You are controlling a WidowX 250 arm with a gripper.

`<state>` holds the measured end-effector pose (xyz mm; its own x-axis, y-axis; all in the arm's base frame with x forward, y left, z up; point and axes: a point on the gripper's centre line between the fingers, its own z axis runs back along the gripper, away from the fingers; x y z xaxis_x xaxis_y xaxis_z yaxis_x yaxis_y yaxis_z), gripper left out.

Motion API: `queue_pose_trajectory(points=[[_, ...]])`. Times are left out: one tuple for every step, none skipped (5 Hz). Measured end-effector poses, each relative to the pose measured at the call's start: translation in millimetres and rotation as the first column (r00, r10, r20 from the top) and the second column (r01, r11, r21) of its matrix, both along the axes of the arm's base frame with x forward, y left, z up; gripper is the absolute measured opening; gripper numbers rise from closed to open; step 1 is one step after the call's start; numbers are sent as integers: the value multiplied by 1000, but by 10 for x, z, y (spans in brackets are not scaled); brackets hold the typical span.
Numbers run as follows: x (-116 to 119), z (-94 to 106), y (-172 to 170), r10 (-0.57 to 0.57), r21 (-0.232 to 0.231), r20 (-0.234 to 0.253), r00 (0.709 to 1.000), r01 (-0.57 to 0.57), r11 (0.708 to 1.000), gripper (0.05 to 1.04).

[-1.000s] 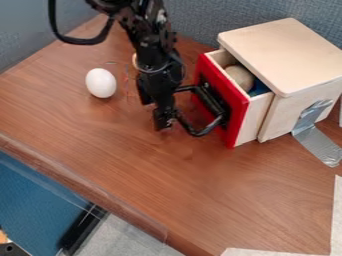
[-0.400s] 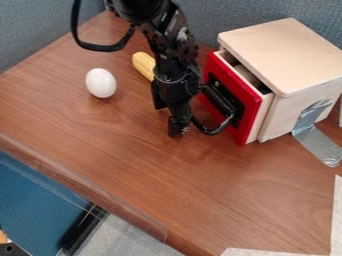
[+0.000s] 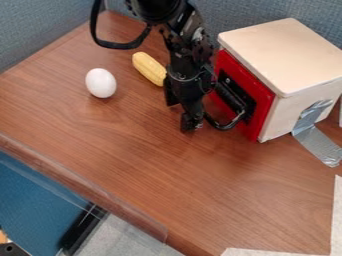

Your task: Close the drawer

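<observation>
Right, red flat drawer front (image 3: 262, 109) sits closed against smooth pale wooden box (image 3: 287, 55), just beside my gripper (image 3: 185, 118); can't tell if I'm open or closed. Oval white egg (image 3: 101, 83) farther off.

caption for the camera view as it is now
Gripper at the black handle of the red-fronted drawer, now flush with its box.

arm (image 3: 190, 52): black throughout. upper housing (image 3: 157, 10): smooth, rounded, glossy. links below: narrow, angular, jointed, with small pale specks and grey highlights; whether the specks are screws cannot be determined. 1 thick black cable (image 3: 121, 45), bowed in a wide loop beside the housing. gripper (image 3: 187, 113): matte black, blocky, slender, with small light marks low down.
</observation>
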<state>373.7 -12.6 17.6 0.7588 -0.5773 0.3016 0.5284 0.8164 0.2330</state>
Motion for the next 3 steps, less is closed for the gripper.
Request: queue_pose_trajectory(points=[[74,1,-30,2,-9,7,1000,-2,1000,1000],[86,1,-39,10,-18,4,1000,-10,1000,1000],[-9,12,-55,22,-31,-25,999,-23,999,999]])
